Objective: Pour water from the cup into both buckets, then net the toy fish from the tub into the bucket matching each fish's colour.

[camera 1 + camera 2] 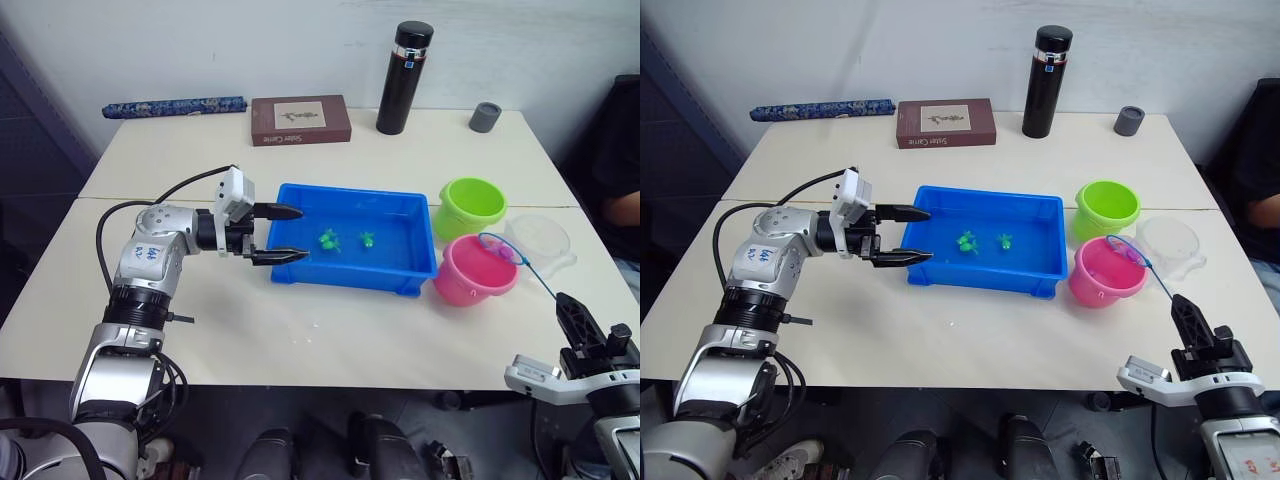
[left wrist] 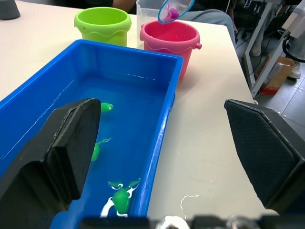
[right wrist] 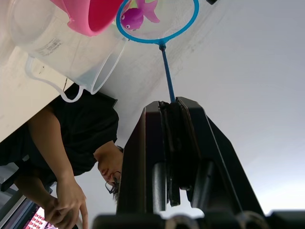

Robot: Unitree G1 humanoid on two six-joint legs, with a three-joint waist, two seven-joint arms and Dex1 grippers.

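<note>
Two grippers: right gripper (image 3: pixel 174 143) clamped on the net (image 3: pixel 159 21) handle; left gripper (image 1: pixel 285 235) spread wide at the tub's (image 1: pixel 355 285) left end.
Net: pink fish (image 3: pixel 138 14) inside, over pink bucket (image 1: pixel 470 275).
Tub: green fish (image 1: pixel 330 240) in water.
Beyond: green bucket (image 1: pixel 470 205), clear cup (image 1: pixel 540 240).

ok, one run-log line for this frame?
right gripper: shut on net | pink fish in net, over pink bucket | left gripper: open at tub
</note>
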